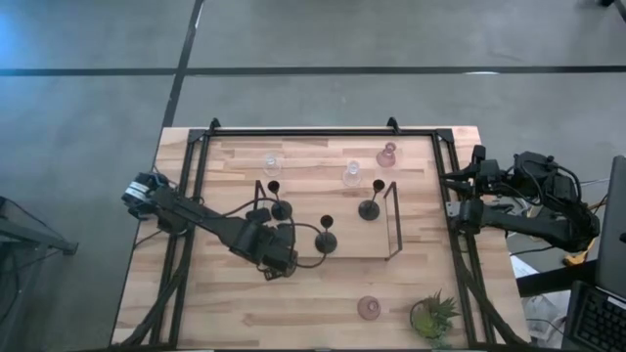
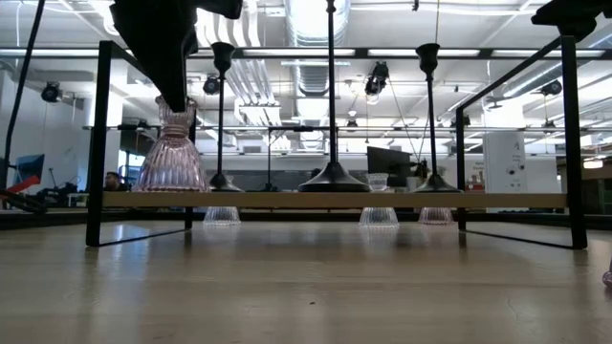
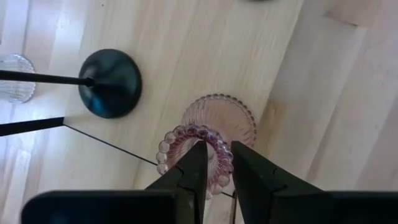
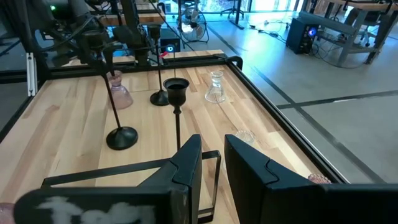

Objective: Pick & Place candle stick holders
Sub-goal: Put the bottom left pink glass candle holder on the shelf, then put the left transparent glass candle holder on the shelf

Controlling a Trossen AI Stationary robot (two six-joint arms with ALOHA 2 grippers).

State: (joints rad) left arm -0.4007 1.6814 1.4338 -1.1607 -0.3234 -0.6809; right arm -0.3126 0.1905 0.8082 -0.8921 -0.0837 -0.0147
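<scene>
1. High view showed my left fingers point(image 1: 277, 262) over the raised wooden shelf point(image 1: 362, 220), at about 8 o'clock from desk point(image 1: 293, 313) centre.
2. Left wrist view showed those fingers point(image 3: 194, 169) narrow, straddling the beaded rim of a pink glass holder point(image 3: 214, 127) standing upright on the shelf; I could not tell whether they gripped it.
3. Three black holders point(image 1: 326, 240) stood on the shelf, two clear glass ones point(image 1: 352, 174) and another pink one point(image 1: 386, 155) on the desk beyond it toward 12 o'clock.
4. My right fingers point(image 4: 211, 163) waited at 3 o'clock, narrowly parted, holding nothing.
</scene>
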